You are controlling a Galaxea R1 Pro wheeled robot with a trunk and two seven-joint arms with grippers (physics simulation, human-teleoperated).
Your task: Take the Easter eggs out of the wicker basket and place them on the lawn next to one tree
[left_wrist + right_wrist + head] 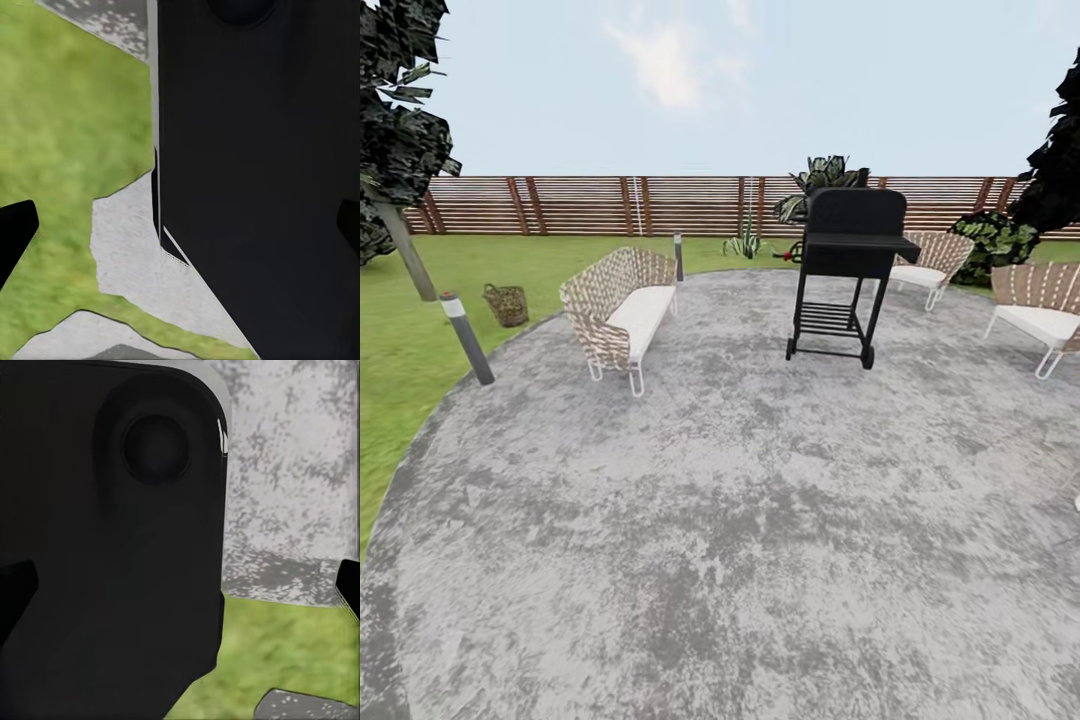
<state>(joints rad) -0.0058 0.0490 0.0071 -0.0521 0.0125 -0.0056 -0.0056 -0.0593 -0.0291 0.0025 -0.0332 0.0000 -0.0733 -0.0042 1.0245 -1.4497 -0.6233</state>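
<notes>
On the far left of the head view, the tree leans up out of the lawn on a pale trunk, and just to its right the wicker basket stands on the grass near the edge of the stone patio, beyond a short lamp post. The basket is too far off to tell whether the eggs lie in it. Further right come a wicker sofa, a black grill and two wicker chairs before the slatted fence. Painted eggs are likely light, hard, smooth and round, so they may slip; a hold across the widest part, with gentle pressure, seems safest. The left claw and the right claw each show two dark tips spread wide, gripping nothing.
</notes>
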